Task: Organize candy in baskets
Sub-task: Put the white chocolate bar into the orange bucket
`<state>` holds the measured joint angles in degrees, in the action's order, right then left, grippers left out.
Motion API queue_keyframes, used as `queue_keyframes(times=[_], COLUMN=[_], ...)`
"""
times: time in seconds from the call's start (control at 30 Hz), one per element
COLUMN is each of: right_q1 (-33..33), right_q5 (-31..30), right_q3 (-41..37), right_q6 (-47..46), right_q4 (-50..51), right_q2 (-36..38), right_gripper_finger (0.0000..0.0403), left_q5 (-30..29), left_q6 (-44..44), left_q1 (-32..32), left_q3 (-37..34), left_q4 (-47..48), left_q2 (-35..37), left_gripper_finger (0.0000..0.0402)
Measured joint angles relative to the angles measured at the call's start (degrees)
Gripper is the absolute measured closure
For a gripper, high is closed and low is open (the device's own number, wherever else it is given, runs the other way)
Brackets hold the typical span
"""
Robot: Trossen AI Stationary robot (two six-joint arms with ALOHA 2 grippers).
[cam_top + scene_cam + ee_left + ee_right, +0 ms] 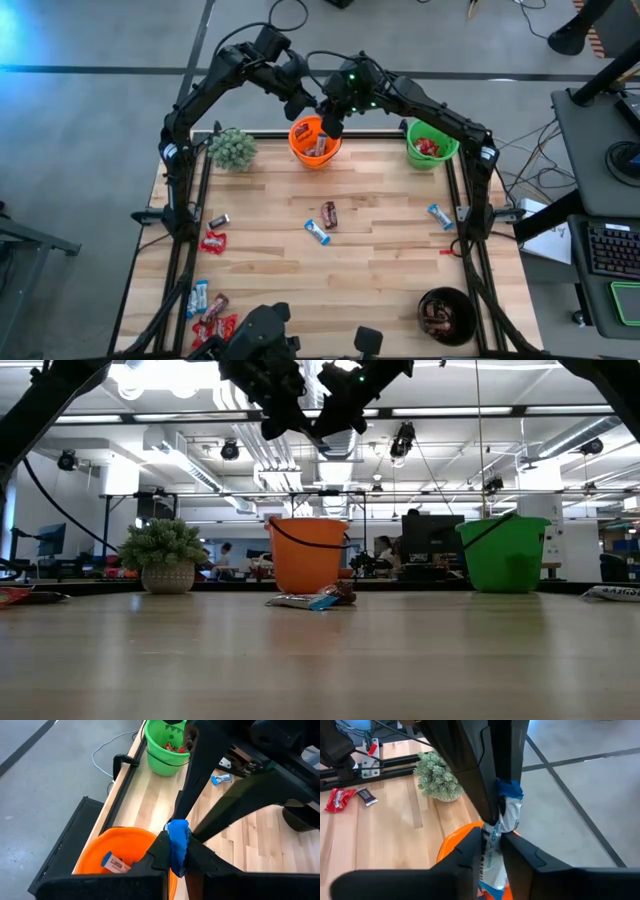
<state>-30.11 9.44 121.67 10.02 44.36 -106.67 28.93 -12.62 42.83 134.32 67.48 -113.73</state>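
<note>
Held bar point(501, 827): light blue-and-white wrapper, gripped by both grippers at once, directly above the orange basket.
Left gripper point(176, 851): above the orange basket, fingers together, clamped on the blue end of the held bar.
Right gripper point(492, 851): also above the orange basket, meeting the left gripper; fingers pinch the white part of the held bar.
Orange basket point(304, 146): at the table's far edge, mid-width; holds several bars, one blue-ended point(113, 863).
Green basket point(418, 154): right of the orange basket, same far edge; red bars inside.
Black basket point(447, 316): at the near right corner, diagonally across the table from the orange basket; dark bars inside.
Loose bars, centre: one blue point(317, 232) and one brown point(329, 213), just beside each other, in front of the orange basket.
Loose bars, right: one blue point(440, 216) in front of the green basket.
Loose bars, left: red point(212, 242) and brown point(219, 220) near the left edge; a mixed cluster point(211, 314) at the near left corner.
Plant point(232, 149): just left of the orange basket.
Table point(380, 270): light wood.
</note>
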Motion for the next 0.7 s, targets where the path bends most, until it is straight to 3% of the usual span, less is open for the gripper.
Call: queue_keyframes(times=[0.23,0.37,0.7], right_q1=[0.1,0.1,0.0], right_q5=[-0.2,-3.5,-5.3], right_q3=[0.0,0.0,0.0], right_q6=[-2.5,-2.5,-3.6], right_q4=[0.5,2.9,15.0], right_q2=[0.0,0.1,0.1], right_gripper_finger=[0.0263,0.0230,0.0214], left_q5=[-1.0,-4.4,-9.6], left_q6=[-0.5,-1.3,-2.0], left_q1=[0.1,0.2,1.4], left_q3=[0.0,0.0,0.0], left_q4=[-0.2,0.0,0.9], left_q2=[0.1,0.1,0.2], left_gripper_finger=[0.0399,0.0399,0.0399])
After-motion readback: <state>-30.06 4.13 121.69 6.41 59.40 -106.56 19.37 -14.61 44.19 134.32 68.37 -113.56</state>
